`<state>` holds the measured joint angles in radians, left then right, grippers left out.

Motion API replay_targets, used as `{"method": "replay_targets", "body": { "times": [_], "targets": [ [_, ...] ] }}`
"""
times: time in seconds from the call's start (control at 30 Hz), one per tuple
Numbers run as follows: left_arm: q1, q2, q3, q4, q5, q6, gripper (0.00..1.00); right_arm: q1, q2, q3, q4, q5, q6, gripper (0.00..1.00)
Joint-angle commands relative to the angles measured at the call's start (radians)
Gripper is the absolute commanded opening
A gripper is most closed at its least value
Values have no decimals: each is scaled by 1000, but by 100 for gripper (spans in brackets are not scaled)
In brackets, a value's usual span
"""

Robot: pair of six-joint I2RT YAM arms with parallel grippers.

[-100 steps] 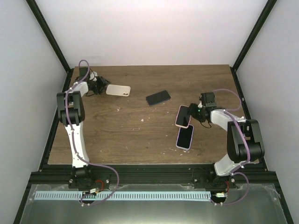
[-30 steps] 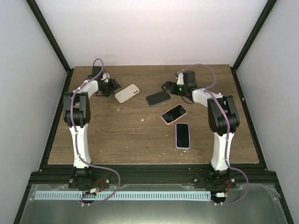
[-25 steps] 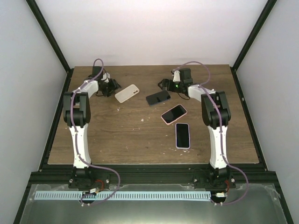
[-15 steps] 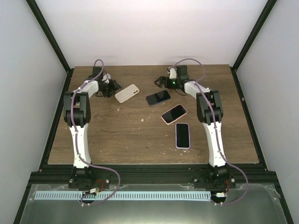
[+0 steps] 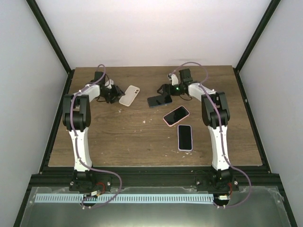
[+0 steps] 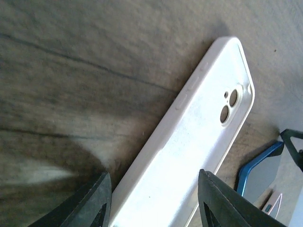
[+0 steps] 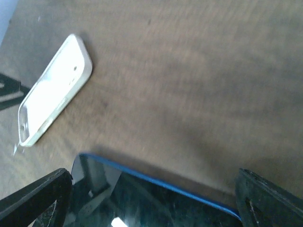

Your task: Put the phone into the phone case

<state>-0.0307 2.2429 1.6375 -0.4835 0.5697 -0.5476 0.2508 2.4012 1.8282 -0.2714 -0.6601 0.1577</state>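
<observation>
Cream-white phone case (image 5: 129,95) sits at far-left part of brown wood desk (image 5: 118,137), camera cut-out end pointing away from left hand (image 5: 115,94). Left wrist view: both black fingers (image 6: 83,208) pressed vs. the case's long edges at its near end, i.e. clamped on it; shadow along its left side. Black phone w/ blue edge (image 5: 159,100) lies flat, screen up, just right of the case, not touching it. Right hand (image 5: 166,90) is low at that phone's far edge, fingers (image 7: 35,198) spread wide w/ the blue rim between them; contact w/ phone: can't tell. Nearer the arm bases, 2 more phones in pink cases, screens up: one angled (image 5: 176,115), one upright (image 5: 185,137), close together, apart from both hands.
</observation>
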Motion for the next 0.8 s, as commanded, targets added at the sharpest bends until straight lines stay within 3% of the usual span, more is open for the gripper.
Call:
{"method": "replay_targets", "body": {
  "times": [0.0, 0.2, 0.47, 0.6, 0.77],
  "targets": [
    [-10, -52, -44, -15, 3, -14, 52, 25, -75, -151, -152, 3, -35, 94],
    [-11, -27, -26, -23, -45, 11, 52, 67, -167, -289, -149, 34, -69, 90],
    [-12, -14, -14, 24, -53, 30, 49, 165, -233, -339, -215, 147, -121, 76],
    [-16, -8, -10, 44, -63, 48, 48, 201, -259, -330, -212, 253, -133, 78],
    [-27, -1, -16, 53, -86, 54, 47, 243, -257, -292, -188, 368, -139, 91]
  ]
}}
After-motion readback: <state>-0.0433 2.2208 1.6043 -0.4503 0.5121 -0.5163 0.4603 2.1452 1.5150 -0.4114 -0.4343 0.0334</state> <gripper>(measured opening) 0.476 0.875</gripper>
